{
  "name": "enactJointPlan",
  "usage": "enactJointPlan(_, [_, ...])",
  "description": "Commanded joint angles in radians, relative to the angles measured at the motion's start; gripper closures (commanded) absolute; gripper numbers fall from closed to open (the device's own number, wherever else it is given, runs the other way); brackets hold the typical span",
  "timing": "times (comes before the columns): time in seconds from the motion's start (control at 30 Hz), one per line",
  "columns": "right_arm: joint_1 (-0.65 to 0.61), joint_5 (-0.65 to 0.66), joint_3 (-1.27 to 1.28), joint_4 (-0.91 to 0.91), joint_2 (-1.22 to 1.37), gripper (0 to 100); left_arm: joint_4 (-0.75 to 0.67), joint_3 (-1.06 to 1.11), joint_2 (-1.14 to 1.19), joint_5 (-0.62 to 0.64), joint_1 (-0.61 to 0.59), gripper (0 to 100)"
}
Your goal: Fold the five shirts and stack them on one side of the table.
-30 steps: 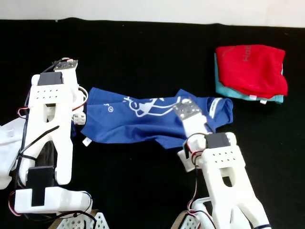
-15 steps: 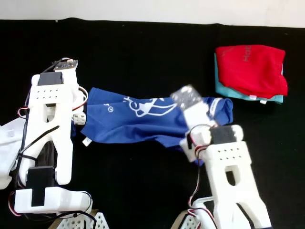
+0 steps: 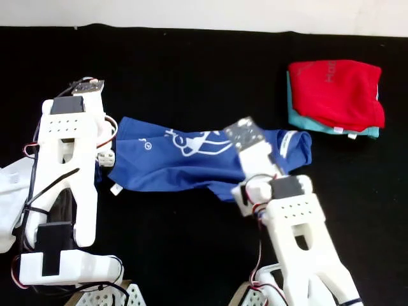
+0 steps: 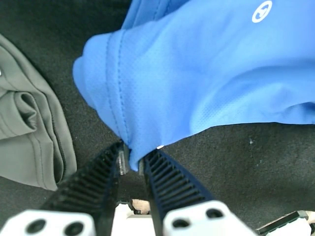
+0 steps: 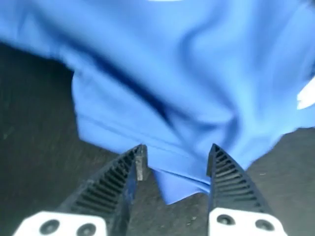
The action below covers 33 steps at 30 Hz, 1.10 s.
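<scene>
Blue shirt point(image 3: 172, 162): lies crumpled across the middle of the black tabletop point(image 3: 191, 70), between the two arms.
Left claw point(image 4: 132, 164): nearly closed, pinching the shirt's rolled hem at its left end.
Right claw point(image 5: 176, 157): spread wide, one finger on each side of the shirt's near edge, gripping nothing.
Obstruction: in the high view the left white arm hides the left end of the shirt.
Stack: red shirt point(image 3: 338, 92) folded on a teal shirt point(image 3: 299, 120), far right corner, well apart.
Grey shirt point(image 4: 29, 137): bunched just beside the left claw.
</scene>
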Motion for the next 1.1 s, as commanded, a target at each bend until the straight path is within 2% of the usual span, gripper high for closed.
enactJointPlan(0.0, [-0.031,-0.006,0.042,-0.008,-0.010,80.0,-0.005,-0.012,-0.044,0.005,0.002,99])
enactJointPlan(0.17, [-0.125,-0.006,0.031,0.147,-0.021,80.0,-0.003,-0.010,-0.044,0.005,0.002,99])
enactJointPlan(0.3, [-0.203,-0.006,-0.094,0.318,-0.021,80.0,-0.003,-0.012,-0.044,0.005,0.002,99])
enactJointPlan(0.4, [-0.203,-0.006,-0.217,0.392,-0.021,80.0,-0.003,-0.012,-0.044,0.005,0.002,99])
enactJointPlan(0.53, [-0.128,-0.012,-0.268,0.394,-0.008,80.0,-0.002,-0.012,-0.048,0.005,0.002,99])
enactJointPlan(0.7, [-0.035,-0.006,-0.145,0.329,-0.008,79.6,-0.002,-0.012,-0.050,0.005,0.002,99])
enactJointPlan(0.83, [-0.025,-0.006,-0.024,0.232,-0.008,79.5,-0.002,-0.012,-0.050,0.005,0.002,99])
enactJointPlan(0.97, [-0.021,-0.006,0.044,0.159,-0.008,72.1,-0.002,-0.012,-0.050,0.005,0.002,99])
enactJointPlan(1.07, [-0.021,-0.006,0.054,0.122,-0.008,72.2,-0.002,-0.012,-0.050,0.005,0.002,99])
